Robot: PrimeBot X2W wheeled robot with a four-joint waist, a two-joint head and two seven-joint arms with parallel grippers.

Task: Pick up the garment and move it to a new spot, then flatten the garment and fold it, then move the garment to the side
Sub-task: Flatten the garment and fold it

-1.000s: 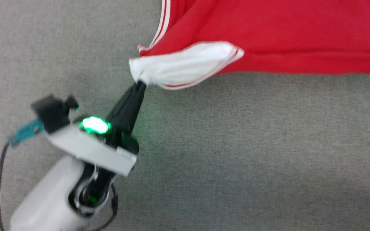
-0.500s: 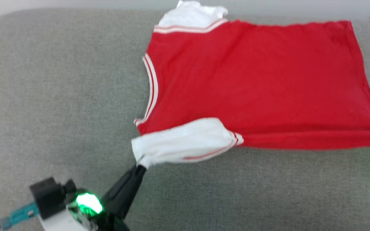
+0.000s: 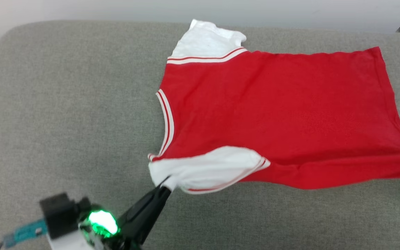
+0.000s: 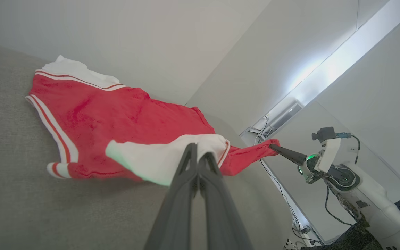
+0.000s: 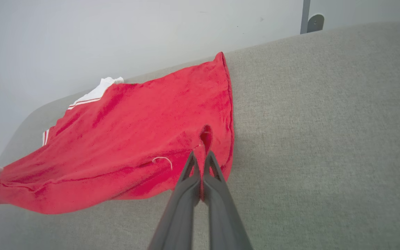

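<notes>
Beyond the jaws, grey woven surface (image 3: 54,111) meets white wall (image 3: 82,8). Red striped-trim jersey (image 3: 273,111): left jaws clamp its white sleeve (image 3: 214,168), right jaws its hem (image 5: 205,133).

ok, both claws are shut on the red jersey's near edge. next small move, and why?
Probably lower both together and lay that edge down, keeping it taut. The left claw pinches the white sleeve, the right claw the red hem corner; the large red sports jersey with striped trim lies flat farther back on the grey fabric cushion, but its near edge hangs lifted.
</notes>
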